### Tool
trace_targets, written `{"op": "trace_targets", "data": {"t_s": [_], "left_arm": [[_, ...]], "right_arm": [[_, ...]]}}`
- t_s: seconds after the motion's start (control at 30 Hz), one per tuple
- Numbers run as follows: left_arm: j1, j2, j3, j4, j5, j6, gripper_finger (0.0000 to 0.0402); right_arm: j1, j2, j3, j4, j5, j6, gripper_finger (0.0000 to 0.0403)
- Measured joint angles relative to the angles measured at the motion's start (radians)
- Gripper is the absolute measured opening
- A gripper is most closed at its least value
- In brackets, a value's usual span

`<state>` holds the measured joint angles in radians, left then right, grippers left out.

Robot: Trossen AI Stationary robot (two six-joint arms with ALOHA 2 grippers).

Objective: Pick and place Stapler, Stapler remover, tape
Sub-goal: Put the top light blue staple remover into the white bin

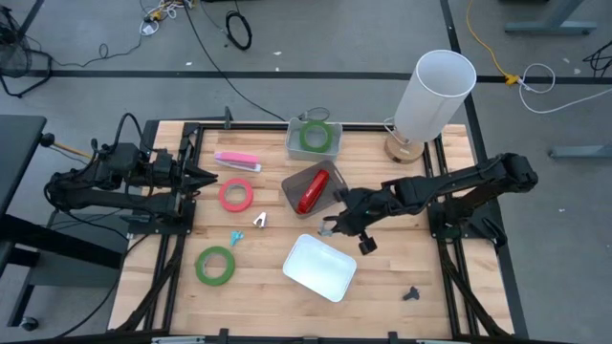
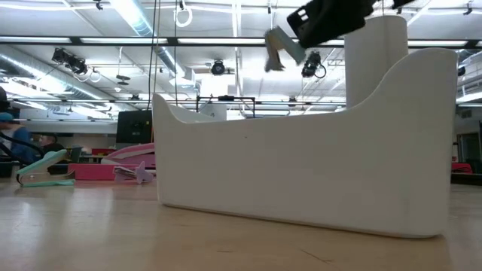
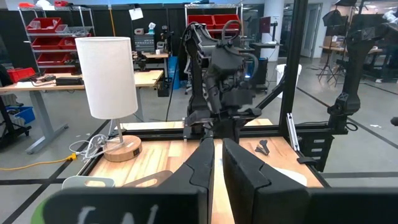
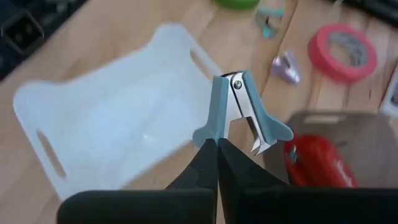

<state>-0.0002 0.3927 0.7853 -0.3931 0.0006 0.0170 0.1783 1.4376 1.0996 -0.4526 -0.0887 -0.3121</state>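
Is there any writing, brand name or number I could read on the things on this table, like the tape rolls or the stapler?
None can be read.
Pink stapler: no print can be made out.
Red stapler in the grey bin: no label shows.
Red-pink tape roll and green tape rolls: plain as far as can be seen.
White tray and lamp: plain.
Staple remover held by the right gripper: no marking.

Bench layout, seen from above

Lamp (image 1: 432, 96) at far right corner; bin (image 1: 315, 139) holding tape roll (image 1: 314, 136) at far edge; stapler (image 1: 310, 192) in tray (image 1: 293, 182) mid-bench; tub (image 1: 319, 268) nearer front.
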Motion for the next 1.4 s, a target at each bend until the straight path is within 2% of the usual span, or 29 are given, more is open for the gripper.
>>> {"op": "trace_targets", "data": {"t_s": [0.47,1.0,1.13,1.4], "left_arm": [[0.0,0.0,0.0,0.0,0.0,0.0,0.0034],[0.0,0.0,0.0,0.0,0.0,0.0,0.0034],[0.0,0.0,0.0,0.0,0.0,0.0,0.0034],[0.0,0.0,0.0,-0.001,0.0,0.0,0.0034]], "right_arm": [[0.0,0.004,0.0,0.213,0.001,0.042,0.0],[0.024,0.127,0.003,0.307,-0.018,0.046,0.0],[0.042,0.161,0.063,0.225,-0.017,0.044,0.0],[0.066,0.262,0.263,-0.075,-0.034,0.005,0.0]]}}
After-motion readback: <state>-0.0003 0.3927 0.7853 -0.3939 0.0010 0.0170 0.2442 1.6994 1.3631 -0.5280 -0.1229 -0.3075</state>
